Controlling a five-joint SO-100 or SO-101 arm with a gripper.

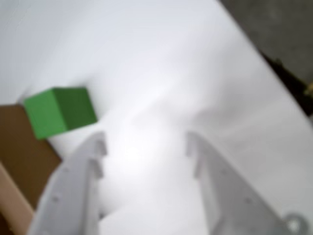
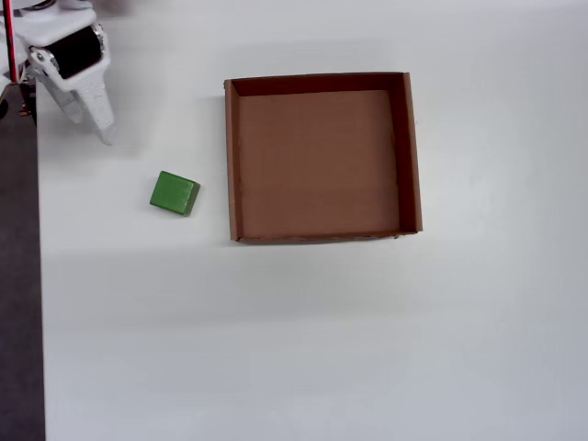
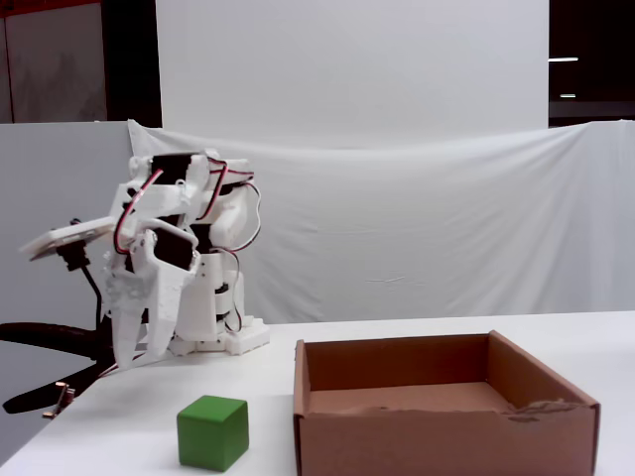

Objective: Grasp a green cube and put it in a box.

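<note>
A small bright green matte cube [image 2: 175, 193] with crisp edges sits flat on the smooth white table [image 2: 303, 340], just beside the outer wall of a shallow square tray of brown cardboard [image 2: 231, 161], apart from it by a narrow gap. The tray's low upright walls show a rough, slightly torn front rim in the fixed view [image 3: 446, 415]. The white plastic pincer [image 1: 145, 147] hangs above the table near the cube, its two blunt fingers slightly parted with nothing between them. In the wrist view the cube [image 1: 59, 111] lies ahead and left of the fingers.
</note>
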